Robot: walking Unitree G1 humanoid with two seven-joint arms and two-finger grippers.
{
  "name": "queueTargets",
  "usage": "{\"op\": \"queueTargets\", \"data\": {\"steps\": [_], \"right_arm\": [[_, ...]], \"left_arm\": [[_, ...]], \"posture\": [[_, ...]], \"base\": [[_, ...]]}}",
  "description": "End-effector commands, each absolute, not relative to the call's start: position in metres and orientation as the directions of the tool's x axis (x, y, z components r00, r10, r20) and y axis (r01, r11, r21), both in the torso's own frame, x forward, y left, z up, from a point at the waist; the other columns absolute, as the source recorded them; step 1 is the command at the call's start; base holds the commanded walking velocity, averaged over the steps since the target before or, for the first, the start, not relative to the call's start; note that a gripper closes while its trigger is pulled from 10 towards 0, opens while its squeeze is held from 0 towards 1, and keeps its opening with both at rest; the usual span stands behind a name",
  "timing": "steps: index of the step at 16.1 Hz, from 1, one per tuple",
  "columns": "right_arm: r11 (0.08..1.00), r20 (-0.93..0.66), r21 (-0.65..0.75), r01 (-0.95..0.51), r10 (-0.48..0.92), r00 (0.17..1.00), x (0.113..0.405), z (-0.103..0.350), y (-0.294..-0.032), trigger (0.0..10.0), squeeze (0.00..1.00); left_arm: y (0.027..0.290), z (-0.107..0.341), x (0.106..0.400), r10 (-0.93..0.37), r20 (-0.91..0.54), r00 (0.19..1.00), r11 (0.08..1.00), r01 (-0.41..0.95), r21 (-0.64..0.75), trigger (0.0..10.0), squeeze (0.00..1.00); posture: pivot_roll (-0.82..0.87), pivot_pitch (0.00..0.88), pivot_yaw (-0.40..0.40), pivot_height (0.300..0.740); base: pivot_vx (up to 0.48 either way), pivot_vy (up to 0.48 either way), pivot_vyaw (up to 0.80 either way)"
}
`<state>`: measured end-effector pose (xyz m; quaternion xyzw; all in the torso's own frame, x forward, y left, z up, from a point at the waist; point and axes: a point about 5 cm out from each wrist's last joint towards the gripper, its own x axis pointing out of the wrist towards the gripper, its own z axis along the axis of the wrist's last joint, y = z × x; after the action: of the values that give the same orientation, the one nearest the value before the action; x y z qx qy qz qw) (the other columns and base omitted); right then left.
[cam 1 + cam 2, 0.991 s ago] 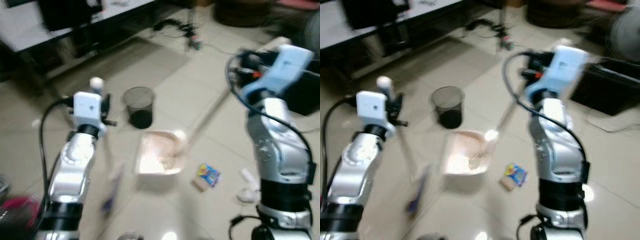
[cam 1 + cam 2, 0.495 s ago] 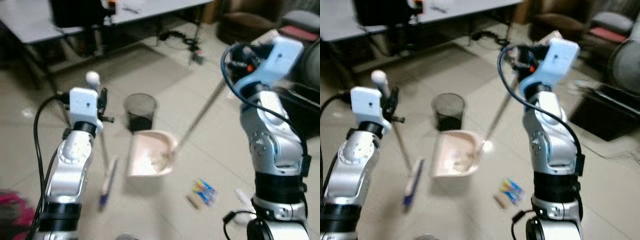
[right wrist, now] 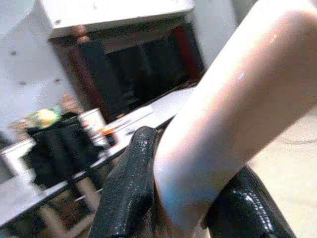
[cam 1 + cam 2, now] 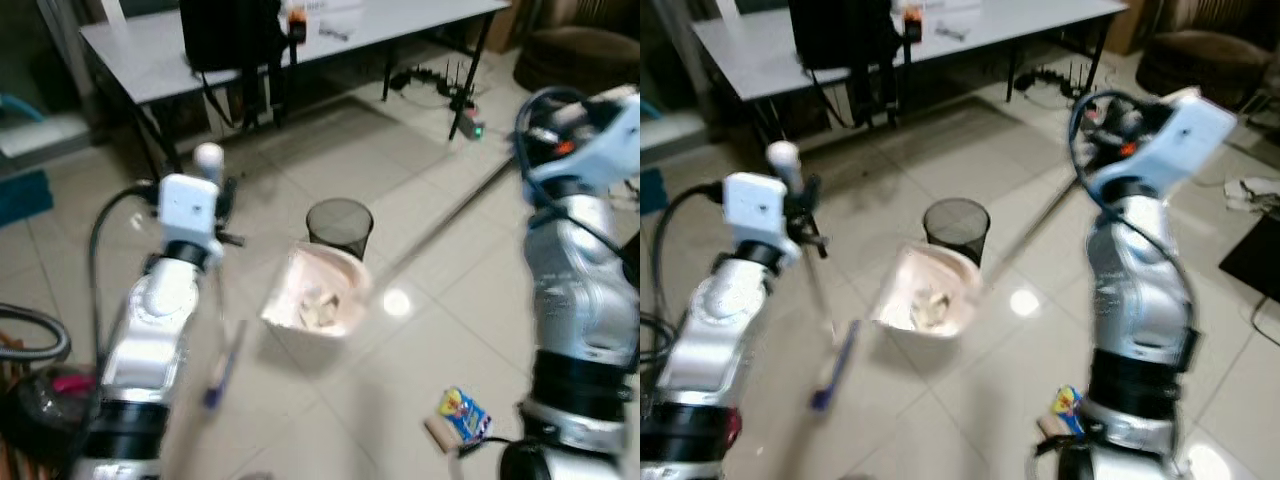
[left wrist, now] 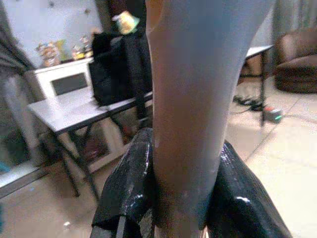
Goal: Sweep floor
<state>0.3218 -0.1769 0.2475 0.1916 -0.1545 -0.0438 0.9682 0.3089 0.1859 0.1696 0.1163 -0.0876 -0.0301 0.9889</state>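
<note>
From my left eye, the pink dustpan (image 4: 315, 295) is held tilted above the tiled floor (image 4: 400, 400) with a small heap of pale scraps inside it. Just behind it, touching or nearly so, stands a dark mesh bin (image 4: 339, 226); I cannot make out anything in it. The dustpan's long handle (image 4: 450, 215) runs up to my right end effector (image 4: 530, 150), raised near my right edge. My left end effector (image 4: 222, 200) is held up on the other side, clenched on the broom handle (image 4: 210, 160), whose rounded white tip stands above it. The broom head (image 4: 222, 365), bluish and blurred, is low near the floor, beside the dustpan. A colourful packet (image 4: 462, 415) lies on the floor near my right arm, well apart from the dustpan. A grey bench (image 4: 200, 50) stands beyond, with a black bag (image 4: 225, 30) on it.

My right eye gives the same layout: scraps in the dustpan, the bin behind it.

At my left wrist, both black fingers (image 5: 129, 188) press against the pale broom handle, grasping it.

At my right wrist, the black fingers (image 3: 131, 188) clamp the pinkish dustpan handle between them.
</note>
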Motion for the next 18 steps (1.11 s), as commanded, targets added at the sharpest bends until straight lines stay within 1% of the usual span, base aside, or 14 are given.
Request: {"op": "queueTargets", "data": {"steps": [1, 2, 4, 7, 10, 12, 16, 18], "right_arm": [[0.914, 0.361, 0.404, 0.015, -0.175, 0.916, 0.318, 0.265, -0.186, 10.0, 0.0], [0.922, 0.369, 0.387, 0.019, -0.174, 0.913, 0.318, 0.266, -0.186, 10.0, 0.0], [0.952, 0.414, 0.305, 0.018, -0.15, 0.898, 0.317, 0.273, -0.185, 10.0, 0.0], [0.951, 0.475, 0.307, 0.017, -0.169, 0.863, 0.315, 0.285, -0.189, 10.0, 0.0], [0.951, 0.504, 0.306, 0.038, -0.196, 0.841, 0.314, 0.29, -0.196, 10.0, 0.0], [0.946, 0.495, 0.317, 0.06, -0.22, 0.841, 0.315, 0.289, -0.202, 10.0, 0.0], [0.949, 0.496, 0.312, 0.046, -0.204, 0.844, 0.315, 0.288, -0.201, 10.0, 0.0], [0.943, 0.493, 0.33, 0.05, -0.217, 0.843, 0.316, 0.288, -0.203, 10.0, 0.0]], "left_arm": [[0.182, 0.176, 0.311, -0.109, 0.191, 0.975, 0.965, 0.057, 0.257, 10.0, 0.0], [0.183, 0.173, 0.31, -0.108, 0.183, 0.977, 0.964, 0.058, 0.26, 10.0, 0.0], [0.183, 0.166, 0.309, -0.112, 0.162, 0.98, 0.962, 0.066, 0.263, 10.0, 0.0], [0.177, 0.163, 0.308, -0.123, 0.157, 0.98, 0.964, 0.081, 0.252, 10.0, 0.0], [0.174, 0.163, 0.307, -0.13, 0.159, 0.979, 0.965, 0.088, 0.247, 10.0, 0.0], [0.172, 0.164, 0.308, -0.139, 0.162, 0.977, 0.966, 0.097, 0.241, 10.0, 0.0], [0.17, 0.163, 0.307, -0.144, 0.16, 0.977, 0.966, 0.103, 0.237, 10.0, 0.0], [0.17, 0.163, 0.306, -0.142, 0.159, 0.977, 0.967, 0.102, 0.232, 10.0, 0.0]], "posture": [[-0.02, 0.04, 0.033, 0.74], [-0.02, 0.041, 0.034, 0.74], [-0.03, 0.045, 0.045, 0.74], [-0.03, 0.048, 0.042, 0.74], [-0.03, 0.051, 0.044, 0.74], [-0.03, 0.053, 0.046, 0.74], [-0.03, 0.052, 0.046, 0.74], [-0.03, 0.054, 0.043, 0.74]], "base": [[0.394, 0.0, 0.0], [0.394, 0.0, 0.0], [0.392, 0.0, 0.0], [0.398, 0.0, 0.0], [0.404, 0.0, 0.0], [0.409, 0.0, 0.0], [0.418, 0.0, -0.73], [0.418, 0.0, 0.0]]}}
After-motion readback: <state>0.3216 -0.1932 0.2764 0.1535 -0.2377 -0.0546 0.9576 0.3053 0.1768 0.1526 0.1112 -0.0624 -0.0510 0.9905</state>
